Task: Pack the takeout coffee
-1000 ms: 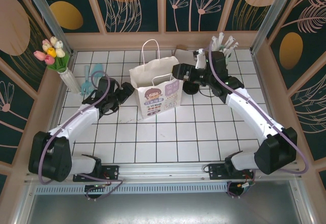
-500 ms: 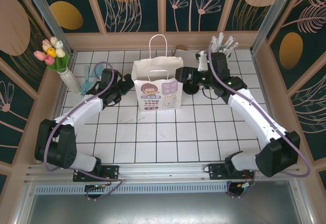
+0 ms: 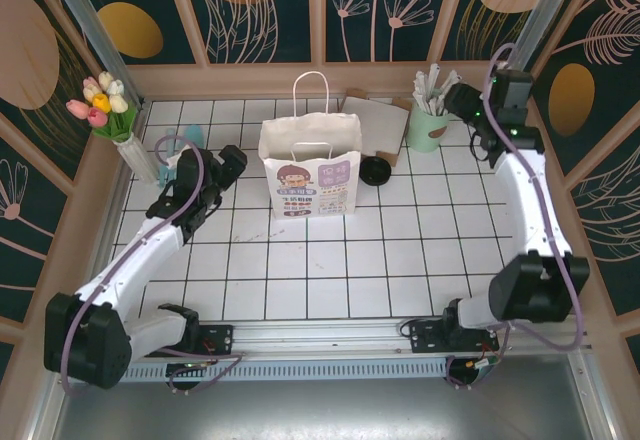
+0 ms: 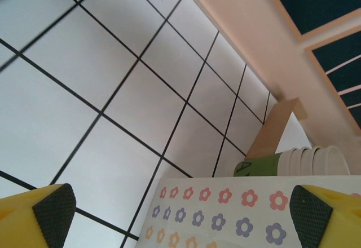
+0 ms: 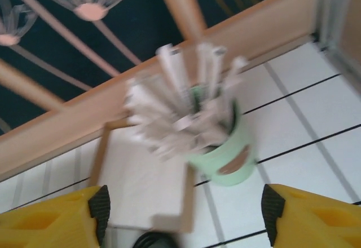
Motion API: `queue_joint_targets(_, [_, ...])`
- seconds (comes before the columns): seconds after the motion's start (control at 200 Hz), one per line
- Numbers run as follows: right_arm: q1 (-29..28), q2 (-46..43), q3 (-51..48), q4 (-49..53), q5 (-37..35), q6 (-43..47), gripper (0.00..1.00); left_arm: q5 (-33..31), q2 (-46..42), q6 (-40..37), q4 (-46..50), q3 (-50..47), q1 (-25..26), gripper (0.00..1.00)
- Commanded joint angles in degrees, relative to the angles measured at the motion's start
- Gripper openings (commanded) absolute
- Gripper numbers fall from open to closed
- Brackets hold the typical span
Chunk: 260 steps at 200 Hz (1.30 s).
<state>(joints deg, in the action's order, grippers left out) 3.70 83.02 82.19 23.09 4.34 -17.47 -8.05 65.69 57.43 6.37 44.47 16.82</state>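
Toward the middle left of the overhead view, the left gripper [image 3: 222, 165] hangs with fingers spread, empty, just beside the upright white paper bag [image 3: 310, 165]. Right of the bag, a flat black disc lies on the tiled table [image 3: 400, 260], outside it. Farther back, upper right, the right gripper [image 3: 462, 100] is spread too, holding nothing, near a mint cup of straws [image 3: 428, 125]. Packing looks finished: grasping and bagging are both done.

Straw cup [image 5: 221, 159] blurred, flat black disc [image 5: 150, 240] cut by bottom edge, bag [image 4: 225, 217] cropped below
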Motion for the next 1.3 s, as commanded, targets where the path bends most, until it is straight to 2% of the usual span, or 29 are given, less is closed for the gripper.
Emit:
queue_joint_targets(0.0, [3.7, 5.1, 4.4, 2.2, 1.2, -0.3, 0.65, -4.0, -1.1, -1.7, -2.4, -2.2, -0.2, 0.98])
queue_joint_targets(0.13, [5.6, 13.5, 11.6, 3.7, 5.0, -0.3, 0.53, -4.9, -0.4, -4.7, -5.7, -3.6, -0.2, 0.98])
queue_joint_targets(0.25, [5.6, 21.7, 20.9, 7.8, 8.8, -0.3, 0.48, -4.5, 0.8, -7.3, -8.6, -3.4, -0.2, 0.99])
queue_joint_targets(0.375, [4.6, 25.8, 25.6, 8.3, 12.1, -1.9, 0.45, -4.6, 1.4, -9.1, -11.7, -3.9, -0.2, 0.99])
queue_joint_targets(0.505, [3.6, 27.5, 27.6, 7.9, 13.2, -3.1, 0.45, -4.2, 1.9, -10.7, -13.1, -3.8, -0.1, 0.99])
queue_joint_targets(0.721, [2.8, 28.5, 26.7, 7.4, 11.1, -4.3, 0.4, -4.3, 3.3, -12.0, -11.9, -2.9, -0.2, 0.99])
queue_joint_targets(1.001, [2.4, 30.1, 28.2, 8.6, 10.5, -3.5, 0.31, -3.8, 4.7, -12.3, -11.4, -2.0, -0.1, 0.99])
queue_joint_targets(1.116, [2.4, 29.9, 27.9, 8.7, 9.9, -3.1, 0.2, -3.8, 4.9, -12.3, -11.3, -2.0, -0.1, 0.99])
queue_joint_targets(1.296, [2.3, 28.3, 26.9, 7.9, 8.6, -2.3, 0.13, -3.1, 5.2, -11.9, -11.6, -2.0, -0.1, 0.99])
